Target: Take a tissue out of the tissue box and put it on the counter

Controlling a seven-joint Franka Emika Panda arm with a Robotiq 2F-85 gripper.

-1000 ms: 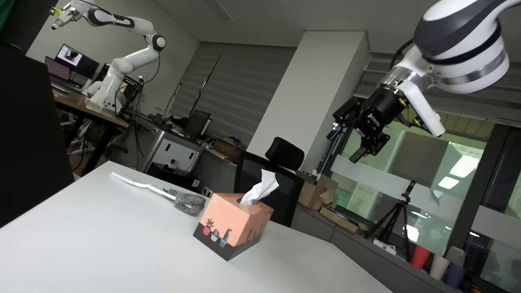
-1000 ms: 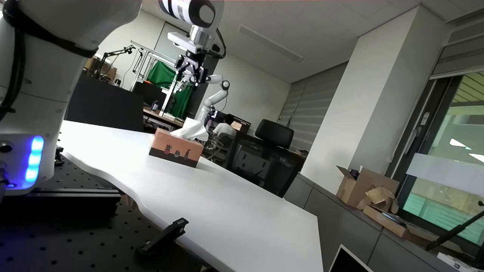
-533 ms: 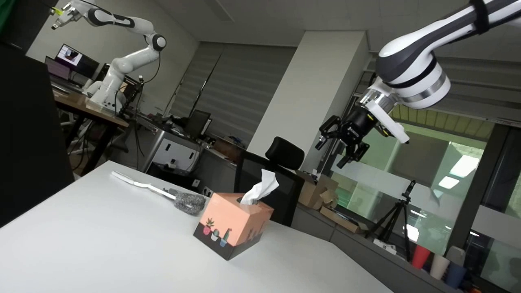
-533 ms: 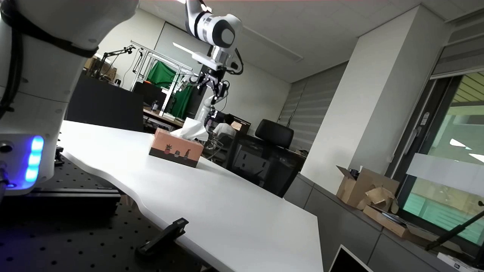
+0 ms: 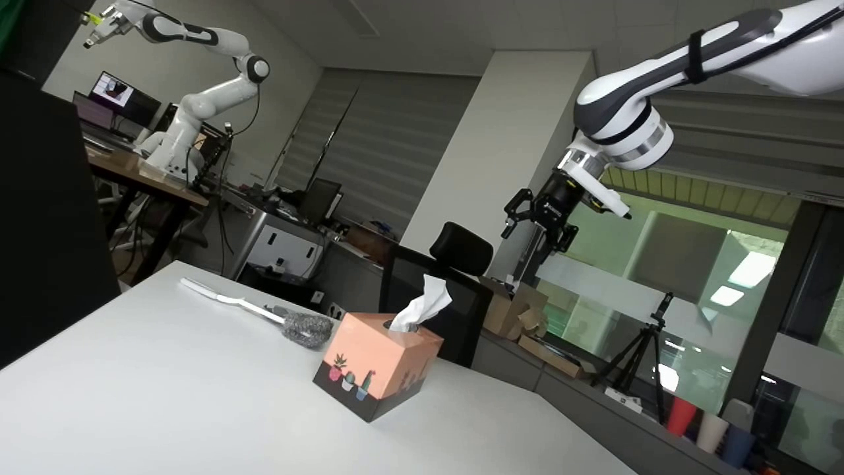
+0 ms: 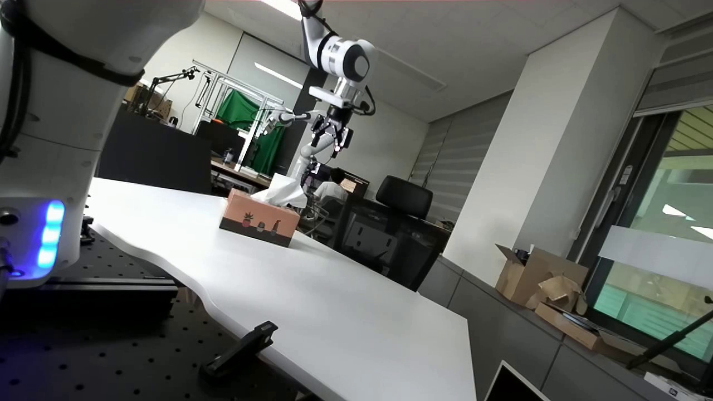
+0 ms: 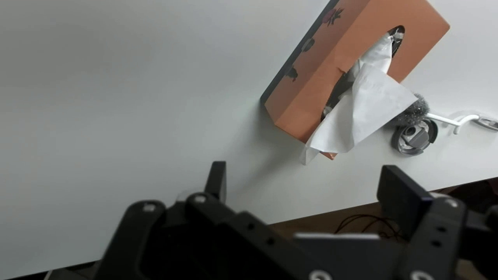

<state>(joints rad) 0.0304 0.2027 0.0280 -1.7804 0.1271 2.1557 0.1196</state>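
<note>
Your gripper [image 7: 304, 175] stood wide, low in wrist view: approach stage, apparently. Tissue [image 7: 369, 101], upper right, likely required alignment, then pinching.

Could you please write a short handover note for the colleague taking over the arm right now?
Gripper: open, holding nothing, raised above the counter.
Job's things: the tissue box stands on the counter, slot upward. The tissue pokes up out of the slot, leaning to one side.
Nearby: a grey-headed brush lies on the counter beside the box; whether they touch, I cannot tell.
Done: the tissue has not yet been gripped or pulled.
Left: close on the tissue, draw it out, lay it on the counter and release.
</note>
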